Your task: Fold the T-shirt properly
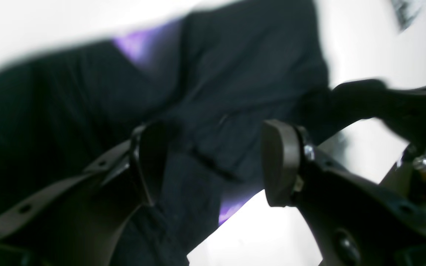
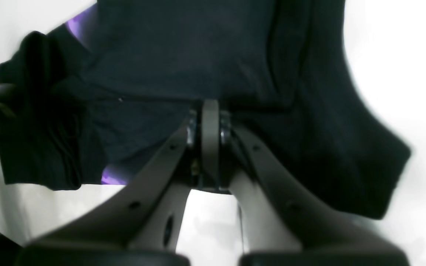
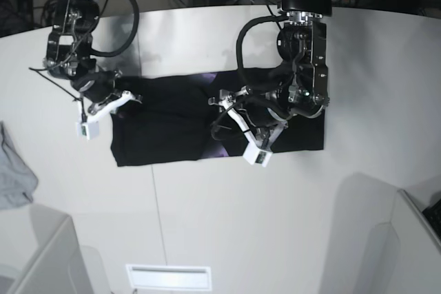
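The black T-shirt (image 3: 165, 125) lies on the white table as a wide band, with a bit of purple print (image 3: 215, 149) showing at its front edge. My left gripper (image 3: 222, 111) hovers over the shirt's middle. In the left wrist view the left gripper (image 1: 216, 162) is open, both pads apart, with black cloth (image 1: 235, 74) lying beneath and nothing pinched. My right gripper (image 3: 118, 97) is at the shirt's left end. In the right wrist view the right gripper (image 2: 210, 122) is shut, its tips pressed together above the shirt, holding nothing.
A small light grey cloth (image 3: 14, 173) lies at the table's left edge. A raised white panel (image 3: 34, 259) fills the near left corner and another (image 3: 413, 239) the near right. A slot plate (image 3: 165, 277) sits at the front edge.
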You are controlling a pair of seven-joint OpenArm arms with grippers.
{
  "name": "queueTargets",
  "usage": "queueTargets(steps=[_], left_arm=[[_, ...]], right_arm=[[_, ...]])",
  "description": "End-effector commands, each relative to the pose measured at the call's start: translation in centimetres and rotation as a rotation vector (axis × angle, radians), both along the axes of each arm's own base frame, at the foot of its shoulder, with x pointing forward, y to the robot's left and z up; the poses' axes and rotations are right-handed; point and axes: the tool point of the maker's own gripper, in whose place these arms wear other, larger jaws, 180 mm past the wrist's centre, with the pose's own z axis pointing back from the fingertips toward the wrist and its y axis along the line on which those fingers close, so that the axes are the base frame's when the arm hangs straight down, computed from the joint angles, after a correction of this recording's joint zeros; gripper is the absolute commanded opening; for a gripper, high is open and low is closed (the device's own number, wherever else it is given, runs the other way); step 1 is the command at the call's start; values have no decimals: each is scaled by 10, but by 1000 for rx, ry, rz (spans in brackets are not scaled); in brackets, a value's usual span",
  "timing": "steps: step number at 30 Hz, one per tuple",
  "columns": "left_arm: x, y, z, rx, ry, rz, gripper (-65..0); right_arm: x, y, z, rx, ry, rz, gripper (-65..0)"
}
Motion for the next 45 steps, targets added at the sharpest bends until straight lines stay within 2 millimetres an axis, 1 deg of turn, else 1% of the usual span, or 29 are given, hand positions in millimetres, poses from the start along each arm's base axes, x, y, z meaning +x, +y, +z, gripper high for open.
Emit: queueTargets(steps=[1,2,3,4,5,6,7,8,9,11,12,13,15,16,18,19,20,24,26,28,30,32,33,37,40,41,42,45], left_arm=[[11,16,19,3,-72,42,-272],[10,36,21,33,-82,81,-280],[9,59,23,56,-93,125,-308],[8,83,24,84,-99,174,-359],[5,106,25,112,-105,219,-423],[0,131,23,147,-96,268,-500],[-5,158,22,185,-93,318,-597],[-10,179,21,213,-86,361,-650],[-18,202,19,245,-73,401,-650],[-31,242,19,308,-59,473,-650],[-40,261,19,343,-49,505,-650],[-48,279,20,375,-38,531,-650],[-61,305,21,420,-36,568,-650],[-66,315,21,442,-49,584,-650],[-75,324,16,465,-68,590,-650],[-79,327,13,474,-74,593,-650],[-82,327,7,470,-74,591,-650],[-91,321,-19,445,-43,580,-650],[-90,318,-27,430,-35,578,-650],[-87,311,-32,418,-34,562,-650],[-80,303,-33,406,-44,544,-650],[-78,300,-34,401,-46,540,-650],[-74,300,-31,396,-57,543,-650],[-60,283,-30,373,-74,505,-650],[-54,271,-34,358,-72,476,-650],[-54,271,-36,357,-68,474,-650],[-54,271,-37,357,-67,476,-650],[-56,273,-38,358,-61,483,-650]], right_arm=[[11,0,22,2,-80,1,-650],[11,0,27,-3,-95,5,-650],[13,1,33,-7,-112,8,-650],[14,1,36,-7,-122,9,-650],[15,1,37,-7,-123,11,-650],[16,1,37,-7,-119,14,-650],[21,2,40,-6,-116,22,-650],[22,3,38,-3,-102,28,-581],[24,3,36,1,-87,31,-471],[29,-8,34,13,-75,-4,-296],[32,-14,32,39,-71,-29,-236],[36,-19,30,72,-65,-53,-218],[43,-32,21,106,-35,-89,-233],[46,-43,15,104,-13,-103,-239],[49,-59,1,94,40,-118,-242],[50,-65,-6,96,63,-127,-240],[50,-68,-11,99,82,-133,-240],[46,-70,-26,109,125,-144,-240],[48,-68,-26,117,129,-136,-239],[47,-55,-28,99,127,-48,-242],[44,-43,-30,87,125,23,-245],[43,-37,-33,87,131,41,-245],[41,-33,-36,91,143,50,-245],[36,-16,-43,93,166,102,-246],[35,-4,-46,110,169,114,-246],[35,-6,-46,113,168,102,-246],[35,-13,-46,120,163,72,-246],[38,-43,-40,136,140,-28,-246]])
